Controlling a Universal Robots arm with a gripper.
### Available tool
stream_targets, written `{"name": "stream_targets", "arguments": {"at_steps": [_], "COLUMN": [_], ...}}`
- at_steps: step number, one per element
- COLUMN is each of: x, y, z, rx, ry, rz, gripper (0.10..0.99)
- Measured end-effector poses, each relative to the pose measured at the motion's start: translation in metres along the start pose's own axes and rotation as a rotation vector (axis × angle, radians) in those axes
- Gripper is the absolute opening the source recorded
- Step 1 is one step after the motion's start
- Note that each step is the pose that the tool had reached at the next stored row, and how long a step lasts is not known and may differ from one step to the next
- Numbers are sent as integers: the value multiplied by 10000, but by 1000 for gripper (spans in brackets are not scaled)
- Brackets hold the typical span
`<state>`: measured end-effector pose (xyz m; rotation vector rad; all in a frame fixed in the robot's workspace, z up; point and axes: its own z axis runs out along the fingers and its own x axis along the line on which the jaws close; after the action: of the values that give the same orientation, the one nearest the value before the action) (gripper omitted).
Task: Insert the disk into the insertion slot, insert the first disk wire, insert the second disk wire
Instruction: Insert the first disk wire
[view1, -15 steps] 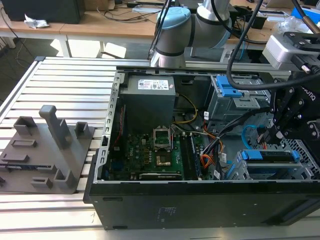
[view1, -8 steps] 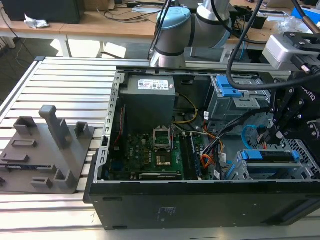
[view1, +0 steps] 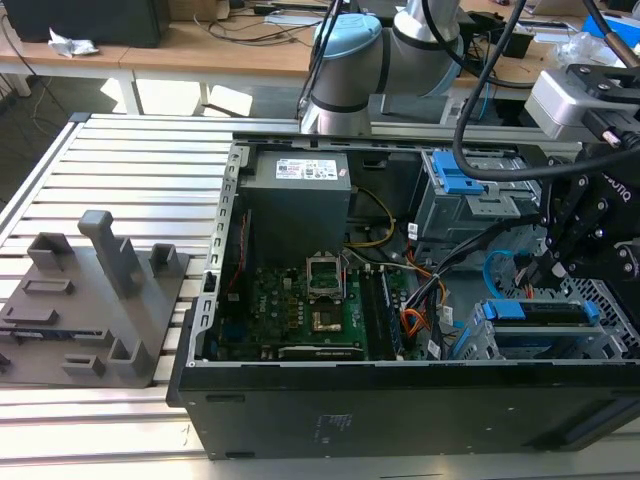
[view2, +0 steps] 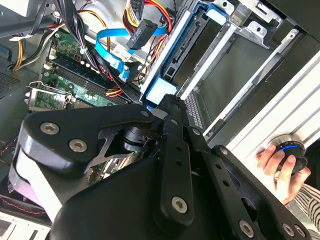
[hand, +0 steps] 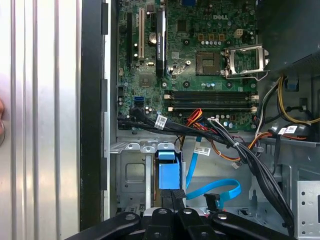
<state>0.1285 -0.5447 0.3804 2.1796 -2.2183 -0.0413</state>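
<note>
Gripper (hand: 175, 196): one, black. Its two fingers are pressed together with no gap I can make out. The tips touch the end of the blue carrier and do not pinch it.

Disk (view1: 540, 312): one. It sits in the insertion slot (view1: 600, 350), directly under the gripper in the exterior view. I cannot tell how deep it is seated.

Insertion slot: one light grey cage in the corner of the computer case (view1: 350, 420), toward the exterior view's right.

Second disk wire (hand: 220, 187): one light-blue flat cable, looped just beside the cage. Its dark plug lies loose on the case floor, apart from the disk.

First disk wire (view2: 145, 22): one red-orange bundle. In the second wrist view its dark plug hangs free near the blue loop.

Plug count: two, neither one joined to the disk.

Computer case: one, open on top, resting on the slatted metal table (view1: 130, 170).

Grey fixture (view1: 100, 300): one, on the table, well apart toward the exterior view's left.

Person's hand (view2: 277, 167): one, resting on a round blue-ringed button (view2: 291, 150) outside the case.
</note>
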Motion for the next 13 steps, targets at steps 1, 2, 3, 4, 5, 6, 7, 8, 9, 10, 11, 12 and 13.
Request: {"name": "stream_targets", "arguments": {"at_steps": [1,2,3,4,5,6,7,8,9,10,11,12,13], "x": [0,0,0,0,0,-10,-28,-49,-67,-82,-106,-135,-165], "y": [0,0,0,0,0,-15,-55,-101,-133,-154,-181,-207,-228], "z": [0,0,1,1,1,1,-1,-3,-5,-6,-7,-8,-9], "rx": [0,0,0,0,-1,0,0,0,0,0,0,0,0], "ry": [0,0,-1,-1,0,-2,-1,0,3,5,9,11,14], "rz": [1,0,0,1,0,0,0,0,0,1,1,1,0], "gripper": [169,169,235,361,361,361,361,361,361,361,361,361,361]}}
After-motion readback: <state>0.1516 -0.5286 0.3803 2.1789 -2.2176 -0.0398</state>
